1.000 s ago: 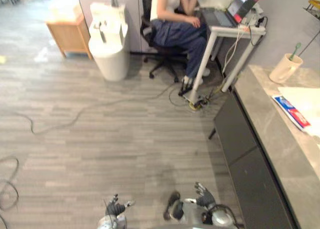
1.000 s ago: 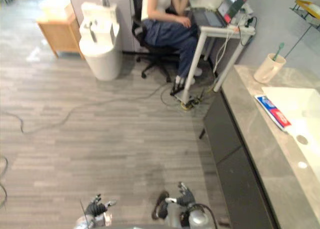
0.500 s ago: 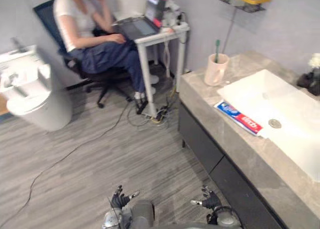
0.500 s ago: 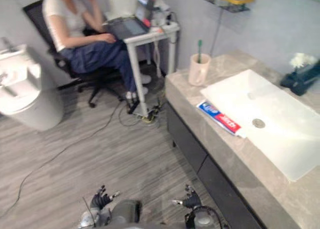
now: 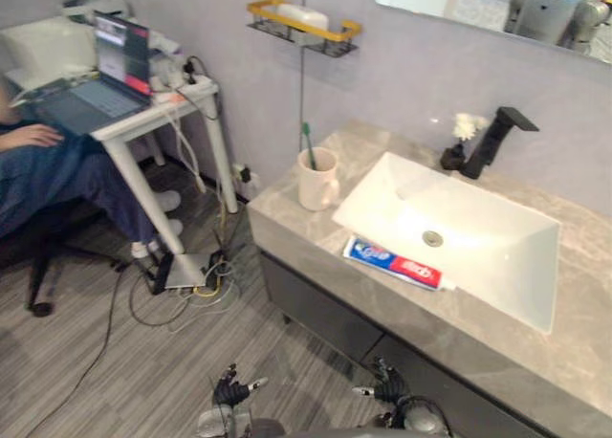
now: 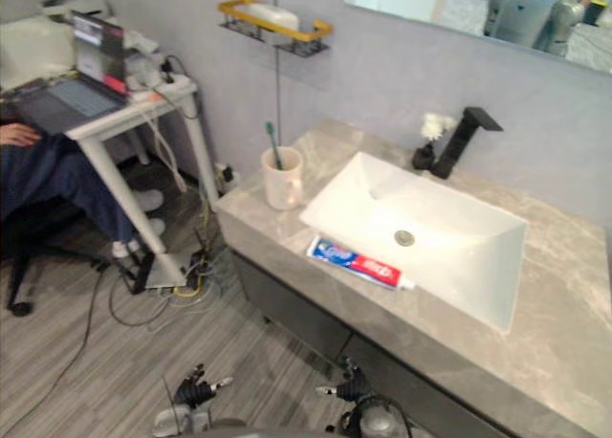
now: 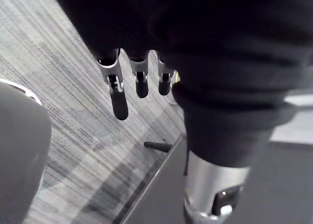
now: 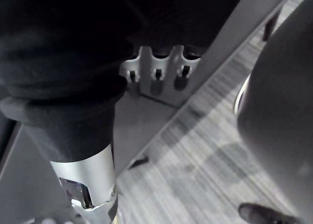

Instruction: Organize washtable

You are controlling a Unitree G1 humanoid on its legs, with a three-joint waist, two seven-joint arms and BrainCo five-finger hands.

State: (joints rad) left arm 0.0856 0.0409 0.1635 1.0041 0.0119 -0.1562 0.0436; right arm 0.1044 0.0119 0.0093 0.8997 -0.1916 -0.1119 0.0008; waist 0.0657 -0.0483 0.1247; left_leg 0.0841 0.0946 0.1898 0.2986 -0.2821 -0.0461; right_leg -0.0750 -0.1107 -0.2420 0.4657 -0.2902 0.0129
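Left eye view: the whole picture has swung round since a moment ago. The counter (image 5: pixel 287 213), then off to one side, now lies ahead to the right. That is the camera turning, not the things moving. The cup (image 5: pixel 316 180) with a toothbrush (image 5: pixel 308 143) in it stands at the counter's left end, just beside the sink (image 5: pixel 478 237). The toothpaste tube (image 5: pixel 397 262) lies along the sink's front edge. I judge the robot now nearly faces its work, with nothing tidied yet. The left hand (image 5: pixel 229 392) and right hand (image 5: pixel 387 392) hang low, well apart from the counter.

Right eye view: the same layout, with the tap (image 6: pixel 459 140) behind the sink and a wall shelf (image 6: pixel 273 22) above the cup.

Left wrist view: the fingers (image 7: pixel 120 101) hang straight and released over the floor, touching nothing.

Right wrist view: the fingers (image 8: pixel 156 79) are relaxed before the dark cabinet front, holding nothing.
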